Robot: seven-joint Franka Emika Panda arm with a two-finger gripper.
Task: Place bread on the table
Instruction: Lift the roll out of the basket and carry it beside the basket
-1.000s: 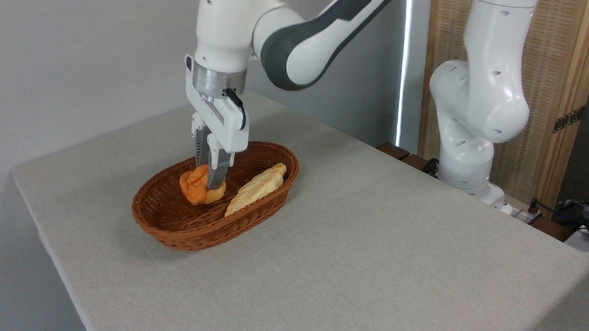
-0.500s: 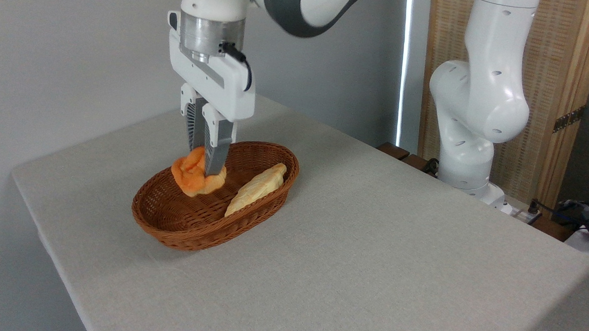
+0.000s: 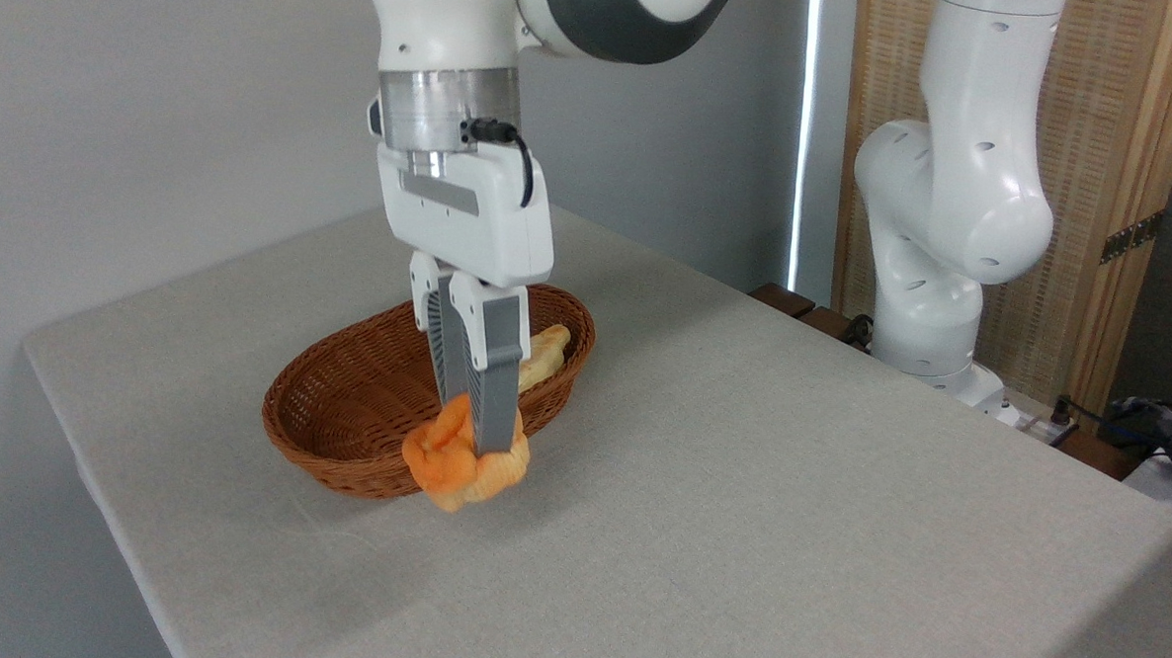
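The grey-beige table is carrying a brown wicker basket with a pale loaf peeking out behind the gripper, whose jaws are pinching the orange knotted bun, which is hanging well above the cloth at the basket's front rim.

surface: large rectangular table before me, light grey-beige cloth-like top | resting on it: brown oval wicker basket, toward the left rear part | my white base at the right edge
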